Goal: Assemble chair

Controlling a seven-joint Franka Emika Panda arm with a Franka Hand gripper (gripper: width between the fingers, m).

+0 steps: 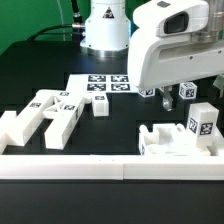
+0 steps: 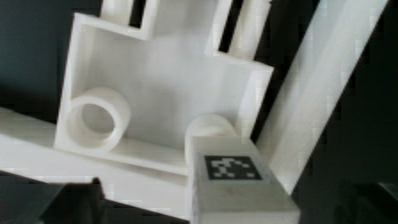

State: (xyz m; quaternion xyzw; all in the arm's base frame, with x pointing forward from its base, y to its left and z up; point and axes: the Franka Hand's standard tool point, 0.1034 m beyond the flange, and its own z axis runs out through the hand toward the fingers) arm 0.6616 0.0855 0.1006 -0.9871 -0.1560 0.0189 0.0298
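Note:
The chair lies in separate white tagged pieces. Several leg and bar pieces (image 1: 52, 112) lie at the exterior view's left. A slab with one upright tagged block (image 1: 180, 137) stands at the exterior view's right, against the rail. My gripper (image 1: 158, 97) hangs just above that slab, open, holding nothing. In the wrist view the slab (image 2: 151, 95) shows a round hole (image 2: 96, 121) and a tagged block (image 2: 233, 178). That block sits below the wide gap of my gripper (image 2: 205, 216). One dark finger (image 2: 39, 203) shows on each side of it, apart from it.
The marker board (image 1: 106, 85) lies flat on the black table in front of the arm's base (image 1: 104, 28). A long white border rail (image 1: 100, 166) runs along the near edge. A small tagged cube (image 1: 187, 92) stands behind the gripper.

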